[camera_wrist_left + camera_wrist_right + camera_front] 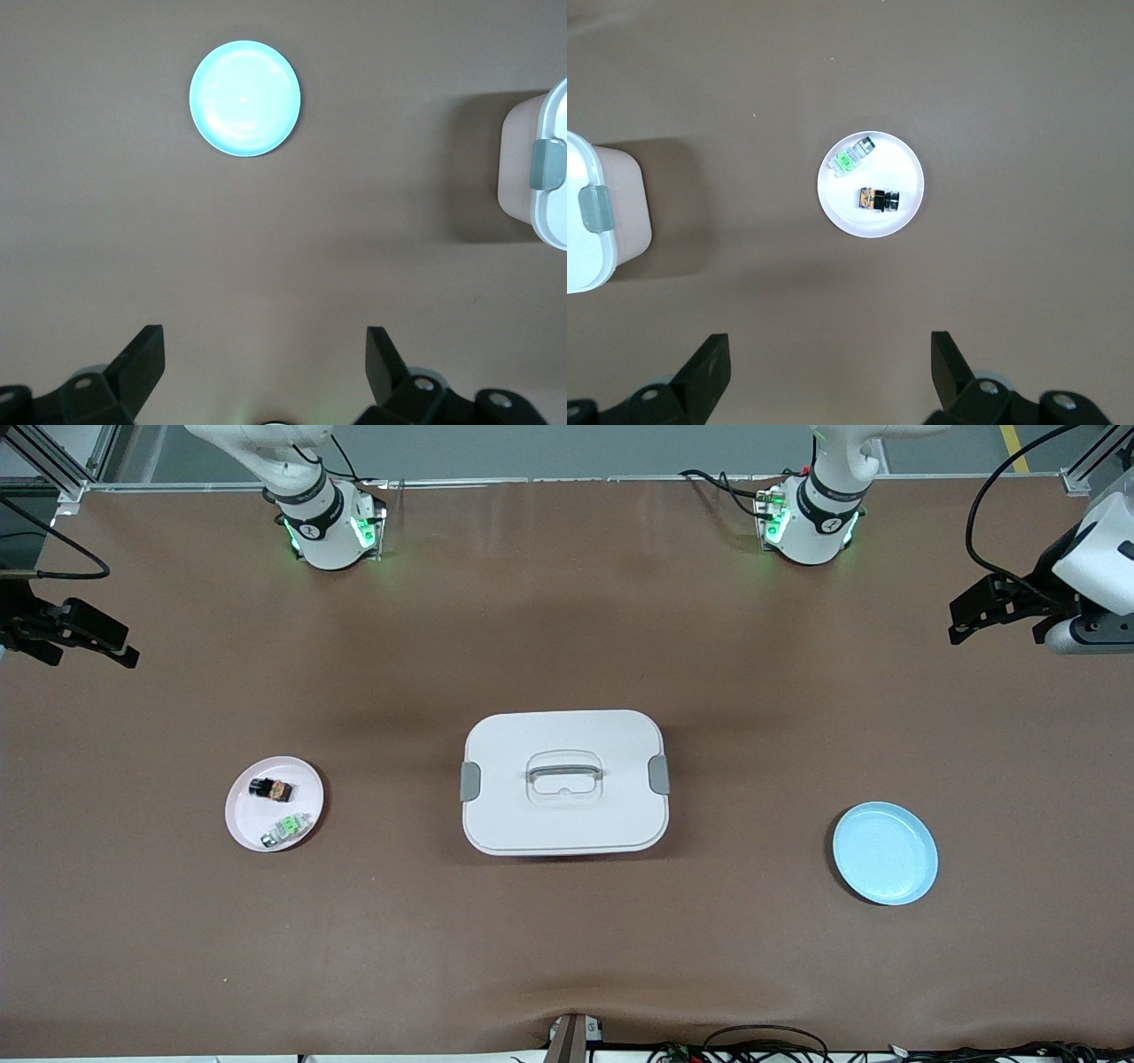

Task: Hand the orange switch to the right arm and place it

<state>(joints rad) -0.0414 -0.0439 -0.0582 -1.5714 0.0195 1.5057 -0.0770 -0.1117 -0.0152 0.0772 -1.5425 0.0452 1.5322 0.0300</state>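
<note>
The orange switch (272, 788) lies on a pale pink plate (246, 815) toward the right arm's end of the table. In the right wrist view the switch (877, 199) shows as a small black block with an orange face on that plate (905, 168). My right gripper (96, 651) hangs open and empty over the table near that end, apart from the plate; its jaws stand wide in the right wrist view (830, 359). My left gripper (997, 636) hangs open and empty over the table's other end, and its jaws stand wide in the left wrist view (264, 354).
A silver-and-green switch (288, 830) shares the pink plate, nearer the front camera than the orange one. A white lidded box (564, 781) with grey clips stands mid-table. An empty light blue plate (884, 853) lies toward the left arm's end and shows in the left wrist view (245, 97).
</note>
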